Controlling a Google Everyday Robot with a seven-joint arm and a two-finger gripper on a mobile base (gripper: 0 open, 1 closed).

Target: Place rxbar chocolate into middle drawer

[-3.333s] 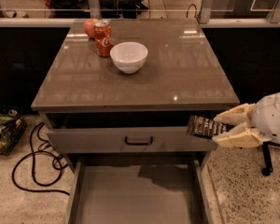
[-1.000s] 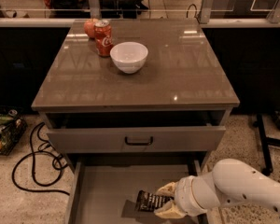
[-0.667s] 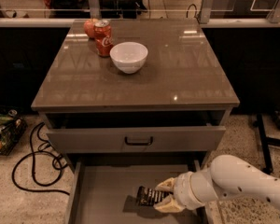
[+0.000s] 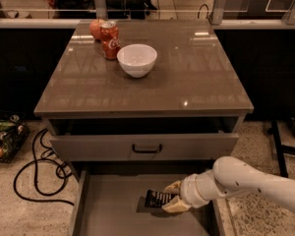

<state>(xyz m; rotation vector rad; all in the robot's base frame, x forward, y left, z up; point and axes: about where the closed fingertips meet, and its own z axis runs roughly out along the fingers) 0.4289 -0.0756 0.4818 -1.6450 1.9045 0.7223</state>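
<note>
In the camera view, the white arm [image 4: 253, 183] reaches in from the right, low in front of the cabinet, and its gripper [image 4: 168, 197] sits inside the middle drawer [image 4: 110, 213], over the right part of the grey floor. The two pale fingers [image 4: 173, 186] are pinched on the right end of the rxbar chocolate [image 4: 156, 198], one above it and one below. The dark bar lies roughly flat and points left, low over the drawer floor with a shadow just beneath it; whether it touches the floor cannot be told. Above the pulled-out drawer is the drawer front with the black handle [image 4: 146, 149]. On the tabletop [image 4: 196, 77] stand a white bowl [image 4: 136, 59], a red soda can [image 4: 109, 40] just to its left, and an apple [image 4: 96, 28] behind the can. Black cables [image 4: 37, 168] lie on the floor at the left.
</note>
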